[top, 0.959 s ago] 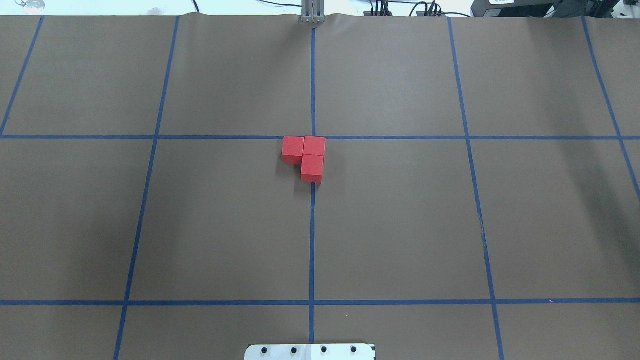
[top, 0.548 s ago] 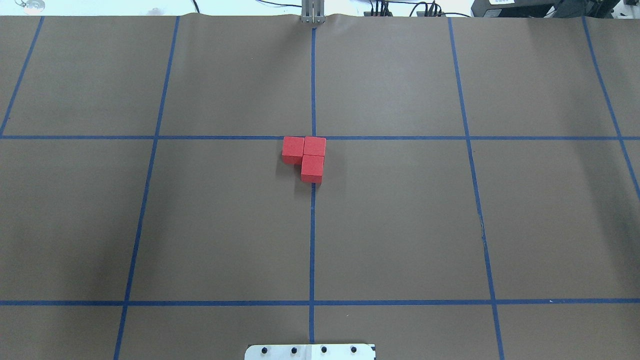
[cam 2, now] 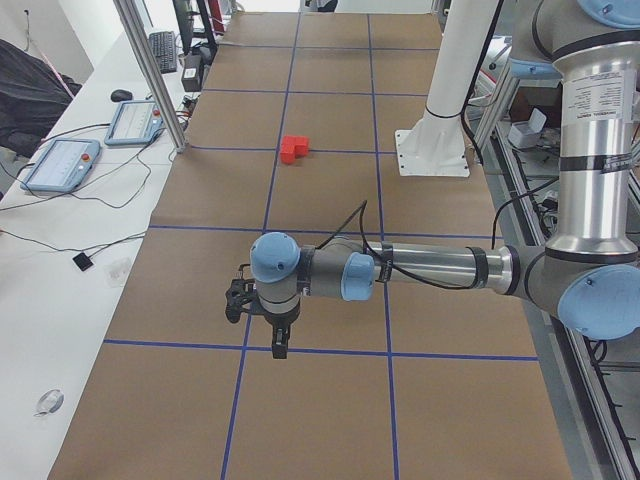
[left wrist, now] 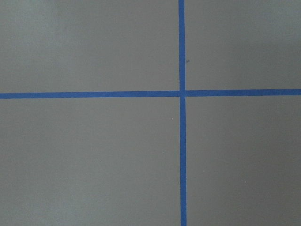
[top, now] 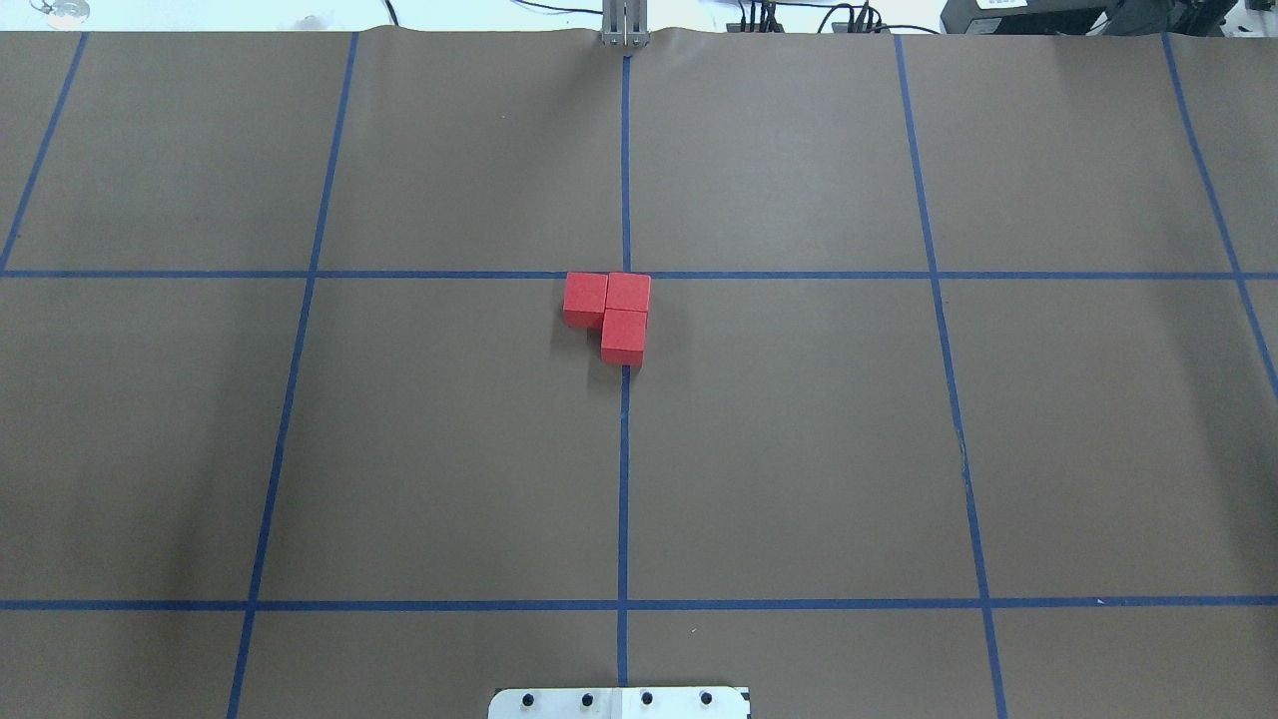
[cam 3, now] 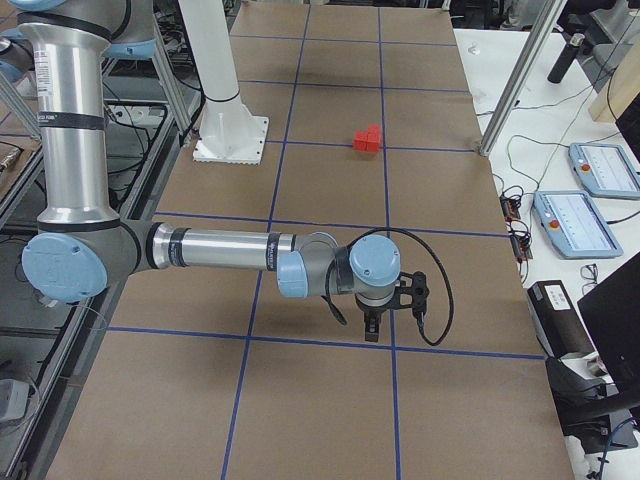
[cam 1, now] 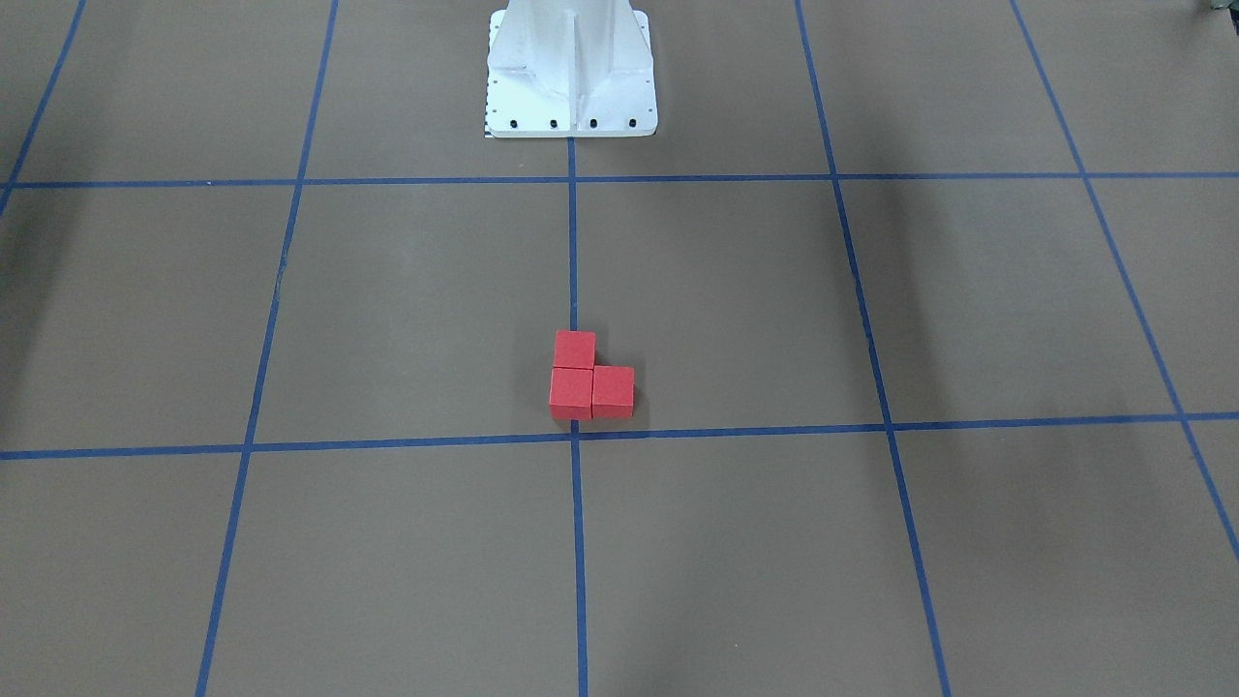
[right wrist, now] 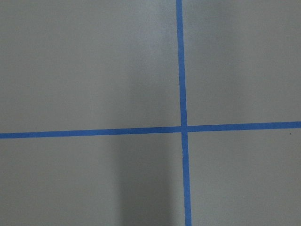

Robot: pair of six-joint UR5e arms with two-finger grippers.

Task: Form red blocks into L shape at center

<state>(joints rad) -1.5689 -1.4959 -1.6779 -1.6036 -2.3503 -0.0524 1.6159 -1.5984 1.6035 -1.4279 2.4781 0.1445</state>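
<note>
The three red blocks point(top: 609, 312) sit on the brown paper of the table point(top: 799, 449) at its centre, each touching its neighbour in an L. In the overhead view the corner block point(top: 628, 292) has one block point(top: 585, 298) pressed against it at 9 o'clock and another point(top: 624, 337) at 6 o'clock. The corner block and the 6 o'clock block lie over the middle blue tape line point(top: 623, 479), and the group rests just at 6 o'clock of the crossing tape line point(top: 799, 275). Seen from across the table, the blocks point(cam 1: 590, 387) lie at 6 o'clock from the white pedestal point(cam 1: 571, 73), well apart from it. Nothing touches them. The left gripper point(cam 2: 279, 347) hangs pointing down over a tape line, well apart from the blocks point(cam 2: 295, 149), which stand at 12 o'clock from it in that side view. The right gripper point(cam 3: 372, 330) likewise points down near a tape line, the blocks point(cam 3: 368, 139) far off at its 12 o'clock. Whether either pincer is spread or closed I cannot tell from these side views. Each wrist camera shows only brown paper with two tape lines crossing.
</note>
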